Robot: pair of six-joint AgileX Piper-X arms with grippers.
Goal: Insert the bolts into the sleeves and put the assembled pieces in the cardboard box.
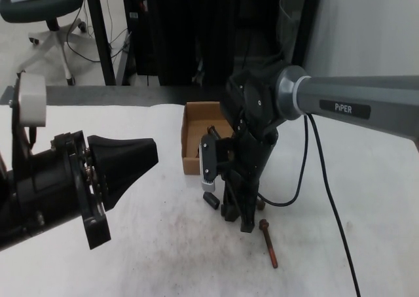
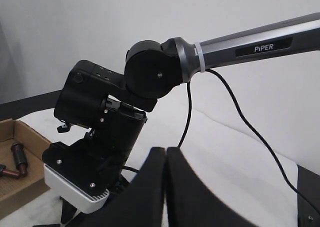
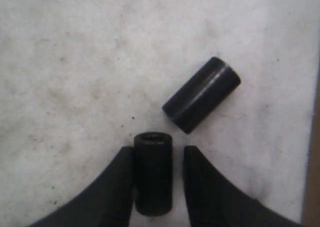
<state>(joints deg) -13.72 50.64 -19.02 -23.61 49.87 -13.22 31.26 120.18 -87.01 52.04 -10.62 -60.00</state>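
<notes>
My right jaws point straight down at the worktop [image 1: 131, 244] and stand open around a short black sleeve [image 3: 152, 177]. One of the fingers [image 3: 115, 192] lies against the sleeve's side. A thin strip of worktop shows between the sleeve and the other finger, so I would not call it clamped. The sleeve's open bore faces out past the fingertips.

A second sleeve [image 3: 201, 94] lies on its side just ahead of those fingertips and off to one flank. It touches neither the jaws nor the first sleeve.

From the high view, a loose reddish bolt [image 1: 268, 243] rests on the worktop close beside my right jaws, on the side nearer the camera. The cardboard box [image 1: 191, 161] sits just behind the right jaws, on their far side, and the right arm [image 1: 353, 101] reaches over part of it.

My left jaws are closed on nothing, their fingers [image 2: 150, 192] pressed flat together. They are held above the worktop, well apart from the right jaws and aimed across towards them. Ahead of the left jaws and off to one side I can see a corner of the box, with two bolt pieces [image 2: 18, 156] lying on its floor. I cannot tell whether sleeves are fitted on them.
</notes>
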